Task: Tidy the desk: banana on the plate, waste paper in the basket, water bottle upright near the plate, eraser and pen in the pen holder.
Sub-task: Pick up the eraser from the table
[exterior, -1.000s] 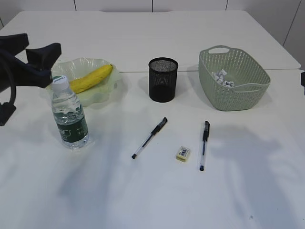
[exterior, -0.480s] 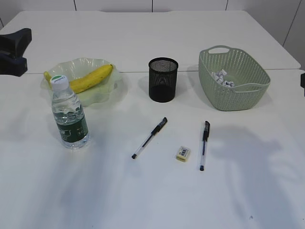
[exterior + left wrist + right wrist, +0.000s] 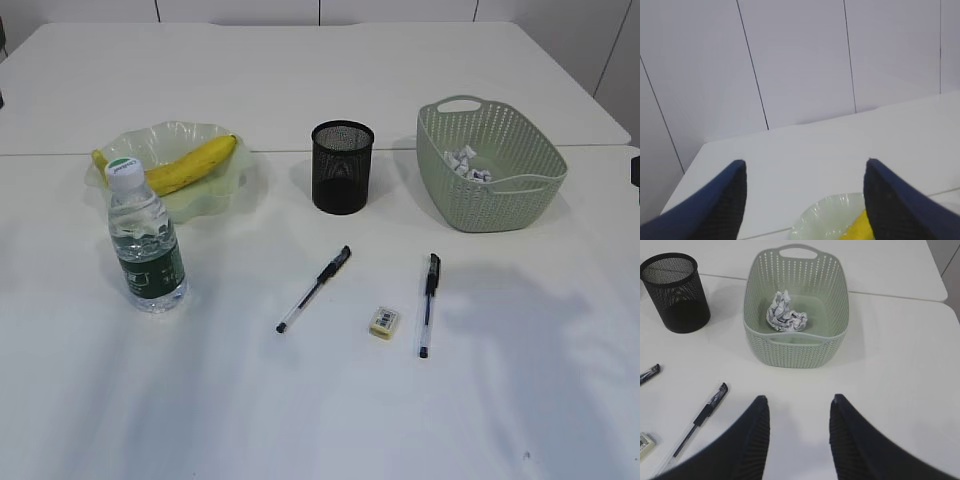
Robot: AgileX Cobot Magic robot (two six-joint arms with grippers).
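Having left the exterior frame's left edge, the left gripper point(image 3: 805, 200) gapes wide and empty; the water bottle point(image 3: 146, 245) apparently stands upright, leaving two pens and the eraser point(image 3: 384, 322).

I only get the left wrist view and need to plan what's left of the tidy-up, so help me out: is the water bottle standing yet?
Observer: Yes, the water bottle stands upright just in front of the plate.
Operator: Is the waste paper binned?
Observer: A crumpled paper wad lies inside the basket.
Operator: What's still loose on the desk?
Observer: Two pens and the eraser lie flat in front of the pen holder.
Operator: Is the right arm carrying anything?
Observer: No, its fingers are apart with nothing between them.
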